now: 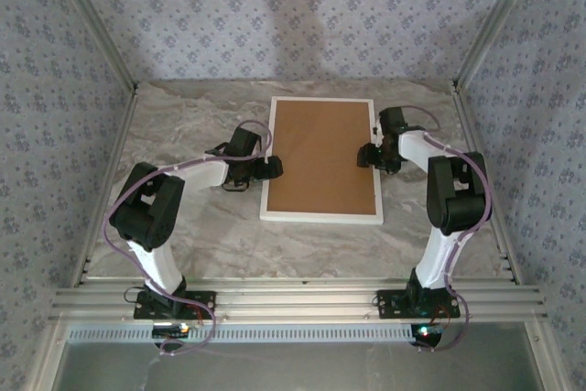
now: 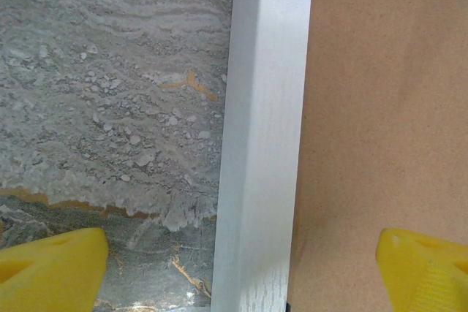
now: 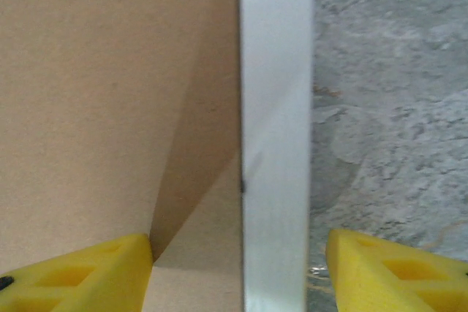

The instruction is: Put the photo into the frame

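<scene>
The white frame [image 1: 320, 218] lies flat in the middle of the table, with a plain brown backing board [image 1: 322, 155] inside its moulding. The photo is hidden or out of view. My left gripper [image 1: 272, 168] is at the frame's left edge. It is open, and its yellow fingers straddle the left moulding [image 2: 263, 144], one over the marble, one over the board [image 2: 380, 107]. My right gripper [image 1: 366, 157] is at the right edge, also open. Its jaws stand either side of the right moulding [image 3: 276, 107], with nothing gripped. In the wrist views the left gripper [image 2: 241, 272] and right gripper [image 3: 238, 275] sit low over the frame.
The grey marble table [image 1: 211, 226] is enclosed by patterned walls at the back and sides. An aluminium rail [image 1: 293, 299] runs along the near edge, where the arm bases are bolted. Bare marble lies left, right and in front of the frame.
</scene>
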{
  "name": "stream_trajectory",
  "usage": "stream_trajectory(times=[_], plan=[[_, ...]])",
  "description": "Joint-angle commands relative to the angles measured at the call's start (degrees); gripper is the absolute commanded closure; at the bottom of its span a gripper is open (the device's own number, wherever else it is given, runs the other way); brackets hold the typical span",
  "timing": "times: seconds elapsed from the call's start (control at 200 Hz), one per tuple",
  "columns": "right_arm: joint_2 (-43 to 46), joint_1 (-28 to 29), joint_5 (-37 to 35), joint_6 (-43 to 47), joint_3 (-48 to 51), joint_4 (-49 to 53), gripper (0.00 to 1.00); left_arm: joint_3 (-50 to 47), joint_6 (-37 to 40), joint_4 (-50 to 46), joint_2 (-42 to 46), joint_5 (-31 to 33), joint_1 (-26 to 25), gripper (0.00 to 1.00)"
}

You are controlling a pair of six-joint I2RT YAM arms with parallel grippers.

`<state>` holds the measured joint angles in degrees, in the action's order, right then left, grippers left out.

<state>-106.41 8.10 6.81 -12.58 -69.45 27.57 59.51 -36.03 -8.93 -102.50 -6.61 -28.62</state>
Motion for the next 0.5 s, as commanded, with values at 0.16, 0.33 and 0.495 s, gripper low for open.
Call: stream_trajectory(times=[0.16, 0.33, 0.495], plan=[[3.25, 0.24, -2.37, -0.37, -4.25, 1.64, 0.29, 0.44, 1.80, -1.28, 0.37, 3.00, 0.53, 0.04], [-4.89, 0.19, -2.02, -1.65, -13.57, 2.27, 0.25, 0.78, 2.35, -1.90, 0.37, 2.96, 1.38, 0.04], [-11.82, 0.07, -0.37, -2.63, -19.31, 2.40, 0.23, 0.45, 2.77, -2.40, 0.98, 3.47, 1.38, 0.04]])
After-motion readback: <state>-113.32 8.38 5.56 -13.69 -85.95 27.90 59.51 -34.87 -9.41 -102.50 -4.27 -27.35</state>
